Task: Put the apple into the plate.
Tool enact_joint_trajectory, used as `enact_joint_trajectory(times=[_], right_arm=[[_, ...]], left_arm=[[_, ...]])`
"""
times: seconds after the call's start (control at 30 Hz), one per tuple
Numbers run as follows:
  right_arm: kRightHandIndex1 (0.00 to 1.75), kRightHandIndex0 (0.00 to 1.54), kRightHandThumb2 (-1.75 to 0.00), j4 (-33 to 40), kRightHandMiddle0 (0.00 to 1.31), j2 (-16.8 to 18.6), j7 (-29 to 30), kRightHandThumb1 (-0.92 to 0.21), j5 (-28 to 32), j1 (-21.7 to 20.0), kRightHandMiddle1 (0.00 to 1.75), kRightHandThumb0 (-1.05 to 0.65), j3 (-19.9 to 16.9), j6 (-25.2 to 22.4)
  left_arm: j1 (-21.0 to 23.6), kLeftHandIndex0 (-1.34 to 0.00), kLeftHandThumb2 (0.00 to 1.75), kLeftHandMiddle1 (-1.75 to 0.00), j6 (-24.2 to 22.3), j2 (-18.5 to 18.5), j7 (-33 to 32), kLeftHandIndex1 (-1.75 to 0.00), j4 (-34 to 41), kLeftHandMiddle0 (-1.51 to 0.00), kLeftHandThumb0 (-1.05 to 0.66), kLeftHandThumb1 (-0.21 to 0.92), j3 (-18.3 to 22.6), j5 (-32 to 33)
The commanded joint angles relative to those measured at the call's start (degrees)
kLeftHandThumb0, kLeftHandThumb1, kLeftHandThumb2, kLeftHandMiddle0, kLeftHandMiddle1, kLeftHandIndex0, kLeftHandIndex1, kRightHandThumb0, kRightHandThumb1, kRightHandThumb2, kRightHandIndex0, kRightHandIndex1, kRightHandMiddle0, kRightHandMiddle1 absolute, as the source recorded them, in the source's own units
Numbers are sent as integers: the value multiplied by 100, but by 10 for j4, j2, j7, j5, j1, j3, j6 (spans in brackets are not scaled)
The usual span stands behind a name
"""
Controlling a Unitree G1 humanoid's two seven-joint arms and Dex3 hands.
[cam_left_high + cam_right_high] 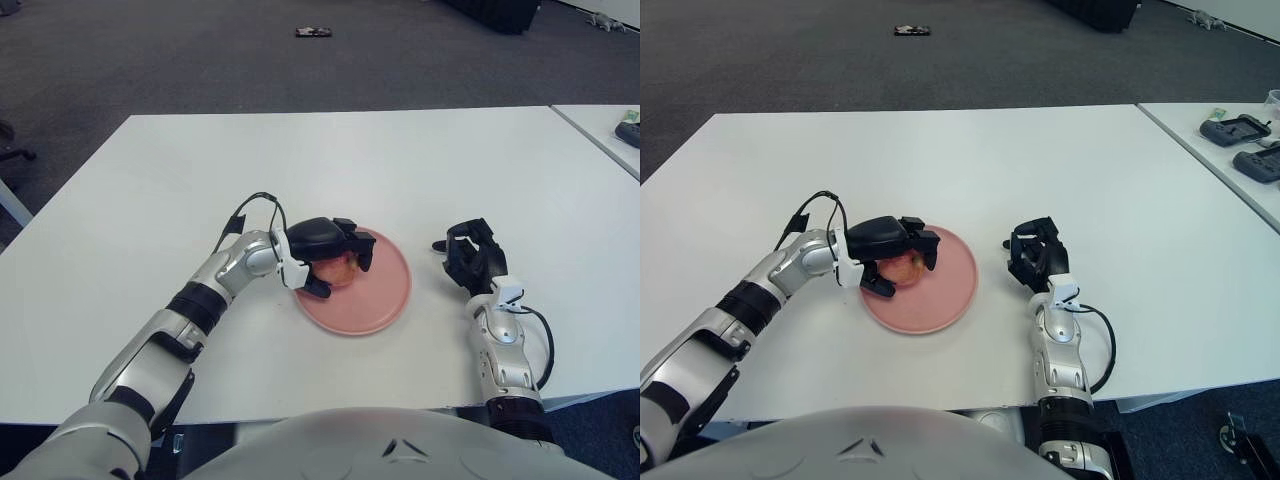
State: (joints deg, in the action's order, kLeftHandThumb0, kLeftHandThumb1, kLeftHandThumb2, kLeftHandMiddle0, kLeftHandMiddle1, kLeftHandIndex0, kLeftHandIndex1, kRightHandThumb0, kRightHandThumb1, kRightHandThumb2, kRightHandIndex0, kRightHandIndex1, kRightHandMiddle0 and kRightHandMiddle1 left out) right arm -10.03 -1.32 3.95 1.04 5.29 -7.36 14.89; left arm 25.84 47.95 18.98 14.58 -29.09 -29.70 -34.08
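While most of it hides under black fingers, the apple in the left eye view shows as a small reddish-yellow round fruit, sitting at the left part of the pink plate, low against the plate's surface, though whether it touches cannot be told. The left hand reaches in from the left over the plate's rim, its fingers curled down around the apple, with the thumb below it on the near side, so the hand grips the fruit. The right hand shows just to the right of the plate, apart from it, fingers bent inward and holding nothing. Both stand on a white table. From the right eye view, the apple appears again as a reddish-orange patch between the dark fingers, inside the left edge of the plate. The left hand closes over it from above and the side. The right hand shows beside the plate's right edge, curled and without anything in it.
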Motion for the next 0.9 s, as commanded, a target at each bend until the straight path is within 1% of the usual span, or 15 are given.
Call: enact_joint_trajectory(times=[0.0, 0.17, 0.3, 0.4, 0.5, 0.63, 0.77, 0.8, 0.83, 0.87], right_arm=[[124, 50, -72, 3, 27, 0, 3, -79, -2, -5, 175, -36, 0, -1], [124, 50, -72, 3, 27, 1, 3, -79, 0, -5, 175, -36, 0, -2], [124, 50, -73, 3, 28, 1, 2, -78, 1, -5, 175, -36, -1, -4], [124, 50, -75, 3, 28, 2, 1, -76, 4, -5, 175, -37, -1, -2], [124, 50, -77, 3, 29, 2, 2, -75, 4, -5, 175, -37, -1, -2], [124, 50, -76, 3, 29, 3, 3, -75, 4, -5, 175, -37, -2, -4], [124, 50, -74, 4, 28, 4, 1, -77, 6, -5, 175, -36, -2, -4], [124, 49, -73, 4, 27, 4, 1, -77, 7, -5, 175, -36, -1, -3], [124, 49, -73, 4, 27, 3, 1, -78, 6, -5, 175, -36, -1, -3], [124, 49, -72, 4, 27, 3, 1, -79, 5, -5, 175, -36, -1, -2]], left_arm=[[-16, -70, 145, -175, 2, -1, -20, -175, -23, -121, -51, 20, -17, -28], [-12, -70, 145, -175, 14, 0, -24, -175, -41, -122, -51, 21, -27, -24], [-30, -69, 144, -175, 14, 3, -34, -175, -45, -122, -51, 21, -33, -29], [-22, -69, 144, -175, 24, 0, -27, -175, -59, -121, -50, 22, -39, -21], [-20, -68, 143, -175, 27, -3, -34, -175, -65, -119, -50, 22, -41, -24], [-20, -67, 141, -175, 30, -5, -38, -175, -71, -115, -50, 24, -41, -19], [-27, -65, 138, -175, 24, -8, -54, -175, -64, -107, -49, 26, -37, -23], [-28, -63, 141, -173, 22, -8, -59, -175, -62, -102, -39, 23, -36, -25], [-31, -60, 146, -171, 20, -9, -68, -175, -63, -93, -25, 19, -36, -29], [-32, -57, 148, -171, 19, -9, -74, -175, -63, -86, -16, 17, -37, -32]])
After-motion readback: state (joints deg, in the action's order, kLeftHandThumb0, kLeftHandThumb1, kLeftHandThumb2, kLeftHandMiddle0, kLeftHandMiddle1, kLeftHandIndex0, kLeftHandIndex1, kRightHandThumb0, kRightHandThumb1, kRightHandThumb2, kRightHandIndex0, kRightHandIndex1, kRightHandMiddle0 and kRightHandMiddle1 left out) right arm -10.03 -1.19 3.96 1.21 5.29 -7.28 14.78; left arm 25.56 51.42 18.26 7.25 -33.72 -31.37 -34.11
